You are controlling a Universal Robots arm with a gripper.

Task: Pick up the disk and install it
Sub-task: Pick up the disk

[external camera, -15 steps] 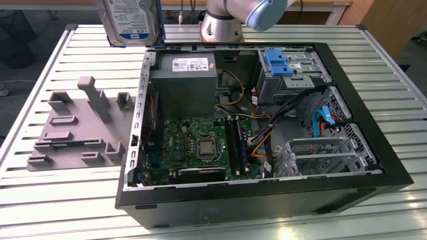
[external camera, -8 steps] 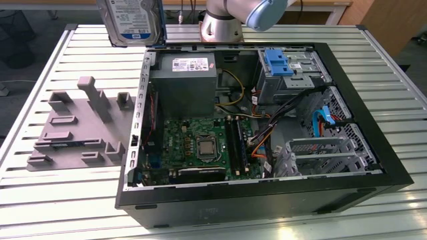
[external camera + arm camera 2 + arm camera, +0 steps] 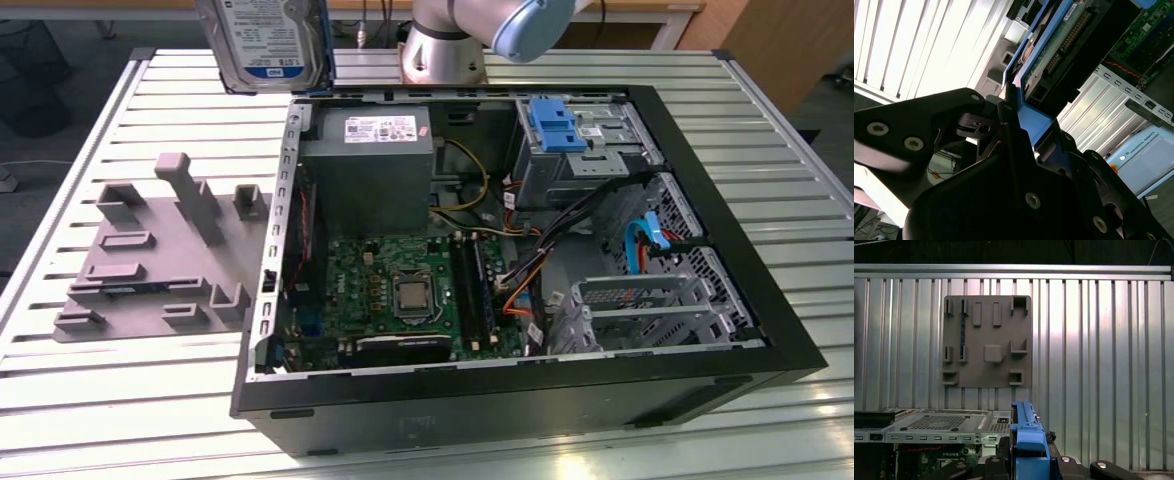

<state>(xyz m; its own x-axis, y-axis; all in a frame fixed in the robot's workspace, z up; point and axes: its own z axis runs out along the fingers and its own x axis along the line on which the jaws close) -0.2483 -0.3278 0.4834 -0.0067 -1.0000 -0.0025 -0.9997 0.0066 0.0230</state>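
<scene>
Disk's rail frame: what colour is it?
Blue. The disk has a blue rail frame, which shows best in the first wrist view.

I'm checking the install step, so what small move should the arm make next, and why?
Probably carry it toward the exterior view's right: the tool is shut on the disk, held up beyond the far corner of the case, while the drive cage sits further right.
</scene>
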